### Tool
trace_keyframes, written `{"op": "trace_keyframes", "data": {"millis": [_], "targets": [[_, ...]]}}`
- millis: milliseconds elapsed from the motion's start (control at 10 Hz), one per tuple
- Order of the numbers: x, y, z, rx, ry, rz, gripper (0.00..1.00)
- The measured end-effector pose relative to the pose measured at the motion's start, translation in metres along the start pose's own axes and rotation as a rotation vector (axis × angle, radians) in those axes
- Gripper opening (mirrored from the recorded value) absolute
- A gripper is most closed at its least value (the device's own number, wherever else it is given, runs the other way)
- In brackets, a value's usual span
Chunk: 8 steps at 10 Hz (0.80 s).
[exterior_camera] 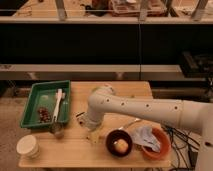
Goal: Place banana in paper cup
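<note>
The pale yellow banana (94, 135) lies on the wooden table (75, 150) near its middle, just left of the dark bowl; only its near end shows below the arm. My gripper (91, 126) hangs down from the white arm (135, 107) directly over the banana, some way above it. The arm's wrist hides most of the gripper. The cream-white paper cup (27, 146) stands upright at the table's front left corner, well left of the gripper and apart from it.
A dark brown bowl (120, 142) holding a rounded yellowish lump sits right of the banana. An orange bowl (159, 148) with crumpled blue-white wrapping is further right. A green tray (35, 100) with a white utensil stands back left. A small cup (57, 131) stands in front of it.
</note>
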Motion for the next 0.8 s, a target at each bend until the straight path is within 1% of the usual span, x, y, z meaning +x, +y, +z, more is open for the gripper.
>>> {"op": "trace_keyframes", "data": {"millis": [200,300,500,700,800], "targets": [[0.013,-0.007,0.009,-0.008,0.006,0.014,0.8],[0.029,-0.014,0.019,-0.009,0.021,0.021,0.8],[0.046,-0.023,0.02,0.0,0.044,0.015,0.8],[0.06,-0.019,0.024,0.018,0.051,-0.013,0.8],[0.063,-0.016,0.023,0.026,0.055,-0.026,0.8]]}}
